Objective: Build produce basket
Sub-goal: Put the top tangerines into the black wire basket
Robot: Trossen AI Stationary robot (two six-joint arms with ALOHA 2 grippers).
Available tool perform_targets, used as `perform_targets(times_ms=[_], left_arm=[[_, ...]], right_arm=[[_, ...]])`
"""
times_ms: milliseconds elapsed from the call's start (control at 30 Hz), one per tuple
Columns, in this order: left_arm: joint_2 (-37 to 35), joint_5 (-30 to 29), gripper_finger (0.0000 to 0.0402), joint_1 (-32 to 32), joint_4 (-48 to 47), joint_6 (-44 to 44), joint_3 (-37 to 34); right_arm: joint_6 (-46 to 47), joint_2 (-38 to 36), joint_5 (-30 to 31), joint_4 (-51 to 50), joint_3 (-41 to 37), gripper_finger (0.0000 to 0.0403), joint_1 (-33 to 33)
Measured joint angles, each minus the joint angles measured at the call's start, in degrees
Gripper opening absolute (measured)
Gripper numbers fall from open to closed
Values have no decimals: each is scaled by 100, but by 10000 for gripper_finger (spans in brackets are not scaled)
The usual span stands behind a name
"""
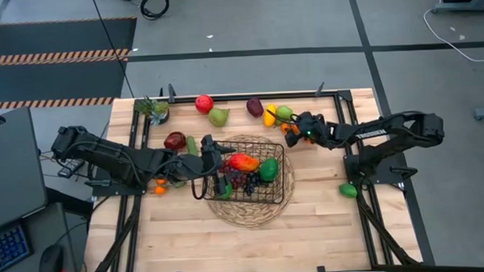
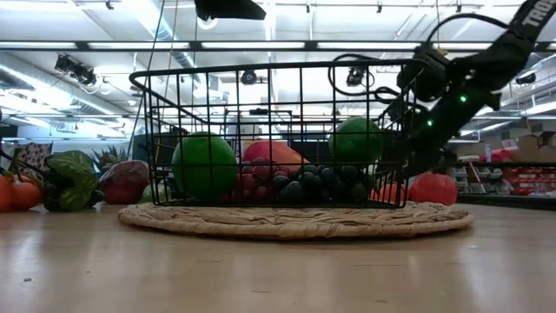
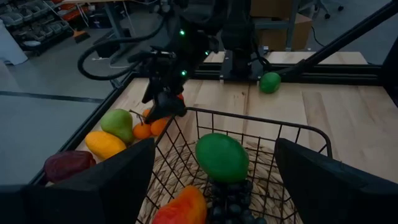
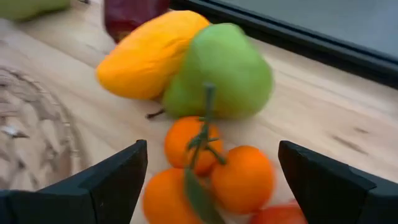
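Note:
The black wire basket [image 1: 245,178] stands on a round woven mat [image 1: 253,210] mid-table. It holds a red-orange mango [image 1: 243,162], a green fruit [image 1: 269,169] and dark grapes [image 1: 242,181]. My left gripper [image 1: 214,156] is open and empty at the basket's left rim; its wrist view [image 3: 214,147] looks over the rim [image 3: 249,127] into the basket. My right gripper [image 1: 293,128] is open, low over a cluster of oranges [image 4: 211,168] near the table's far edge. Its fingers stand on either side of the oranges, with a green pear [image 4: 227,71] and a yellow lemon [image 4: 149,56] just beyond.
A plum [image 1: 255,107], a red apple [image 1: 204,103] and a green pear [image 1: 218,117] lie along the far edge, with a potted plant [image 1: 155,109] at the far left. A dark red apple [image 1: 175,140], a cucumber [image 1: 192,146] and an orange [image 1: 159,187] lie left of the basket. A green fruit [image 1: 348,190] lies at the right edge.

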Motion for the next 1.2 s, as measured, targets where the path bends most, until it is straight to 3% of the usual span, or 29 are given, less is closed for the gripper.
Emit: perform_targets(times_ms=[167, 567, 1200], left_arm=[[95, 0, 336, 21, 29, -107, 0], [533, -2, 336, 315, 78, -95, 0], [527, 9, 336, 229, 99, -69, 0]], right_arm=[[-346, 241, 100, 995, -200, 364, 53], [-262, 1349, 205, 1358, -153, 346, 257], [-77, 394, 37, 398, -115, 346, 359]])
